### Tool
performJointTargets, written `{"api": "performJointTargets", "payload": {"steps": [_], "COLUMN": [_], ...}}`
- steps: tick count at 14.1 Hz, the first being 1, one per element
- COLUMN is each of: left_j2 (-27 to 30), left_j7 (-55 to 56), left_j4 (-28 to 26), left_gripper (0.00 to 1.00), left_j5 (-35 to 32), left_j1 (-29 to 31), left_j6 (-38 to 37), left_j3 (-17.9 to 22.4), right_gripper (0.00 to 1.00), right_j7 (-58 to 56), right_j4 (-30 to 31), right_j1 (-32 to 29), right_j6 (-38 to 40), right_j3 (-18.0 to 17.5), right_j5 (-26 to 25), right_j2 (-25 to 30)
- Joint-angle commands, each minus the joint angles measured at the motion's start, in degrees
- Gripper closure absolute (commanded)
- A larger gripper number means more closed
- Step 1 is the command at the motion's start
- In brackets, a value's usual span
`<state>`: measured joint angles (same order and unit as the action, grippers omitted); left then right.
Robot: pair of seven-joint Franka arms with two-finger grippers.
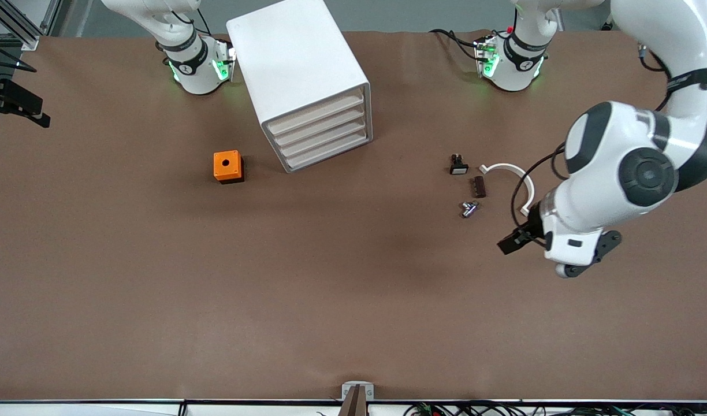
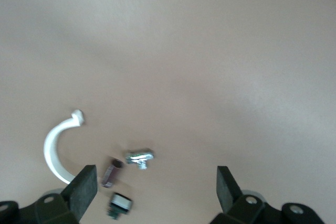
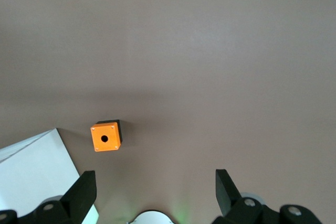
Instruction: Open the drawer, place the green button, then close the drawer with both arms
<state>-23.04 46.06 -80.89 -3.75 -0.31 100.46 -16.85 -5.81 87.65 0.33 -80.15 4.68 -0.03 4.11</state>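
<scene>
**DRAWERS SHUT, BOTH GRIPPERS OPEN AND EMPTY**

Clock directions read on the front view, 12 o'clock toward the arm bases.

- Four drawers [image 1: 322, 134]: all pushed flush into the white cabinet [image 1: 296, 55], at 12 o'clock of the table [image 1: 157, 300] centre; cream fronts facing about 5 o'clock.
- Button: cannot be told for certain among the small parts at 4 o'clock of the cabinet: black part with white face [image 1: 458, 165], brown piece [image 1: 479, 186], shiny part [image 1: 469, 208], white arc [image 1: 512, 176].
- Orange cube [image 1: 228, 166]: on the table at 8 o'clock of the cabinet front, close by.
- Left gripper [image 2: 156, 187]: fingers spread wide, holding nothing; over bare table at 4 o'clock of the small parts.
- Right gripper [image 3: 152, 187]: fingers spread wide, holding nothing; high over the table near the orange cube and cabinet corner.
</scene>
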Motion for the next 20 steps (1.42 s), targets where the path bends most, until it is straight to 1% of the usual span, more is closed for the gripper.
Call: {"api": "performJointTargets", "payload": {"steps": [1, 3, 5, 6, 8, 11, 13, 15, 18, 20], "left_j2": [6.24, 10.28, 14.32, 16.08, 20.39, 25.4, 28.65, 29.28, 29.02, 28.93], "left_j7": [-9.89, -16.41, -22.82, -25.64, -30.65, -31.64, -31.73, -32.86, -37.09, -38.14], "left_j4": [-1.37, -1.81, -2.25, -3.04, -6.19, -10.59, -13.75, -13.94, -13.94, -13.94], "left_gripper": [0.0, 0.0, 0.0, 0.0, 0.0, 0.0, 0.0, 0.0, 0.0, 0.0], "left_j5": [-0.3, -0.21, -0.12, -0.12, 0.05, 1.8, 3.3, 3.31, 3.48, 3.48], "left_j1": [3.02, 2.42, 2.42, 2.42, 2.42, 2.5, 2.42, 2.33, 2.68, 2.68], "left_j6": [-3.68, -6.92, -9.91, -11.58, -11.86, -11.6, -10.9, -11.25, -11.69, -12.13], "left_j3": [0.05, 3.64, 5.32, 6.55, 8.05, 9.11, 10.16, 10.17, 9.9, 9.64], "right_gripper": [0.0, 0.0, 0.0, 0.0, 0.0, 0.0, 0.0, 0.0, 0.0, 0.0], "right_j7": [1.33, -0.25, -3.4, -5.51, -5.71, -5.09, -3.0, -0.35, -0.26, -0.26], "right_j4": [1.91, 2.0, 2.0, 2.0, 2.0, 2.18, 3.67, 3.94, 3.94, 3.94], "right_j1": [-0.68, -0.77, -0.94, -1.64, -1.82, -2.52, -3.14, -2.88, -2.62, -2.62], "right_j6": [-0.8, -0.54, -0.45, -0.45, -0.45, -0.27, -0.71, -0.8, -0.88, -0.88], "right_j3": [0.07, 0.16, 0.16, 0.16, 0.07, 0.16, 0.07, -0.37, -0.54, -2.03], "right_j5": [2.05, 2.23, 2.14, 2.06, 1.97, 1.7, 1.7, 1.7, 1.53, 1.44], "right_j2": [1.86, 2.56, 2.92, 2.92, 3.09, 3.44, 4.67, 4.85, 4.85, 4.94]}}
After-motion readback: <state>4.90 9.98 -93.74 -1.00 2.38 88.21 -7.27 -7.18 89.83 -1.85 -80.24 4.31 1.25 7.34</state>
